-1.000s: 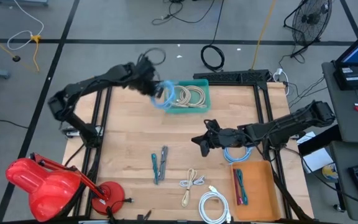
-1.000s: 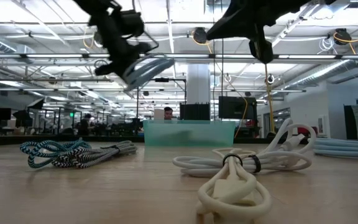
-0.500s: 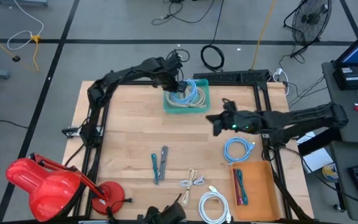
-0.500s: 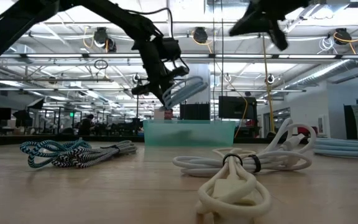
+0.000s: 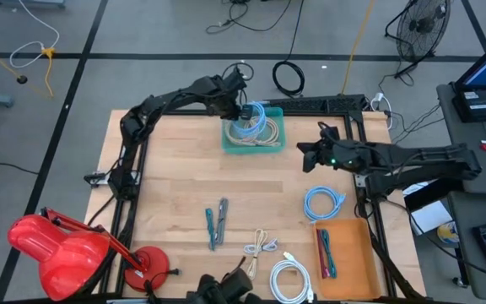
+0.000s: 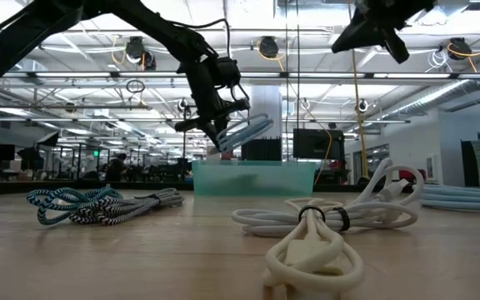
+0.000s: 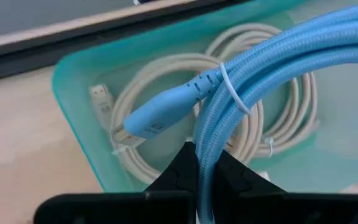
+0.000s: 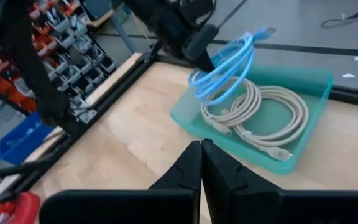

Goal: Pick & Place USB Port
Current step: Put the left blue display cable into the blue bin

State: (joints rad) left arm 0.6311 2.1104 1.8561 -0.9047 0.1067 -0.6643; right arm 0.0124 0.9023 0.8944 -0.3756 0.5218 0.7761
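Left gripper (image 5: 241, 111) clamped on the blue cable (image 7: 253, 81), coil hanging directly above the green bin (image 5: 275, 143) beneath it; right gripper (image 5: 305, 152) closed, idle, well aside.

light: bright, even, from ceiling lamps (image 6: 266, 47)
shadows: faint, soft on table (image 5: 175, 186)
glare: lamps blown out in low view
focus: near white cable (image 6: 311, 250) soft, room behind sharper
blur: blue cable (image 7: 260, 81) close-up, slightly soft
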